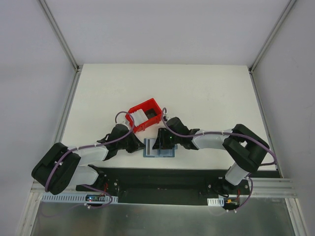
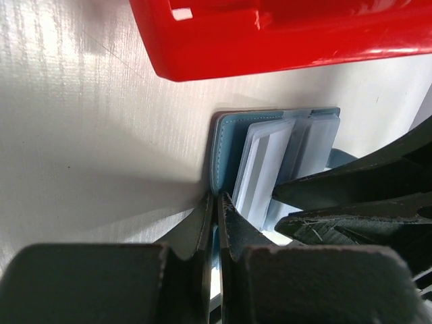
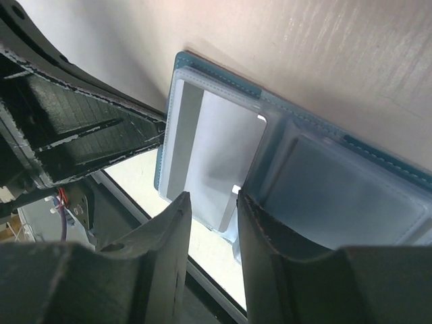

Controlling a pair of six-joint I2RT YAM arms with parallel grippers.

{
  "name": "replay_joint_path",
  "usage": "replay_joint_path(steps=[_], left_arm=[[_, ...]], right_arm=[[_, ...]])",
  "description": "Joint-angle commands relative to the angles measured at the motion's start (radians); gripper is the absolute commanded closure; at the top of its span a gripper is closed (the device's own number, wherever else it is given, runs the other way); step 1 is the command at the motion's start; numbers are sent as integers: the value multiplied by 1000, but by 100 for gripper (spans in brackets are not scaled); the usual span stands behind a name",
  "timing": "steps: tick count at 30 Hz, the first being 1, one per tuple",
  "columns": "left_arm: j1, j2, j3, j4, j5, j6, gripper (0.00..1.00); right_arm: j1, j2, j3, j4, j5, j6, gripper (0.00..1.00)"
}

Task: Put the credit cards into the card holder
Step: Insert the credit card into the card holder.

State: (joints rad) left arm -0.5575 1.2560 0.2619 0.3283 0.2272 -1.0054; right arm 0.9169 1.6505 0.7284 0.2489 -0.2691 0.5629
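A white credit card (image 3: 223, 145) is lying partway inside a clear pocket on the left half of the card holder (image 3: 337, 192), with its near end sticking out of the pocket mouth. The card holder (image 1: 158, 153) is lying open and flat on the bench (image 1: 197, 93), close to the near edge and roughly midway between the two arms; its pale blue pockets are facing up and its teal cover is showing as a thin border around them.

The right pincer (image 3: 212, 202) is hanging over the exposed end of the card with its jaws standing a little apart; the card is wider than that gap, and I cannot tell whether the fingertips are touching it. In the overhead view this pincer (image 1: 161, 142) is covering the far part of the holder.

The left pincer (image 2: 216, 199) is reaching in from the other side and is clenching the teal edge of the holder's left half, its jaws pressed almost together around that rim.

Just beyond the holder, a red bin (image 1: 153, 106) is sitting on the bench, turned at an angle, with something pale inside that is too small to make out.
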Motion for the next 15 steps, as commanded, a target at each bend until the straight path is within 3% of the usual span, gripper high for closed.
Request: replay_joint_path(steps=[1,7,15], left_arm=[[-9,16,-35,-179,-89,67,100],[-9,-35,-10,-222,-114,108,100],[-9,-144,-4,-310,-152,131,100]], right_arm=[[-3,-95,60,-49,27,-82,62],[-4,-262,85,-201,131,-204,53],[-1,-504,-63,-305,335,-179,38]])
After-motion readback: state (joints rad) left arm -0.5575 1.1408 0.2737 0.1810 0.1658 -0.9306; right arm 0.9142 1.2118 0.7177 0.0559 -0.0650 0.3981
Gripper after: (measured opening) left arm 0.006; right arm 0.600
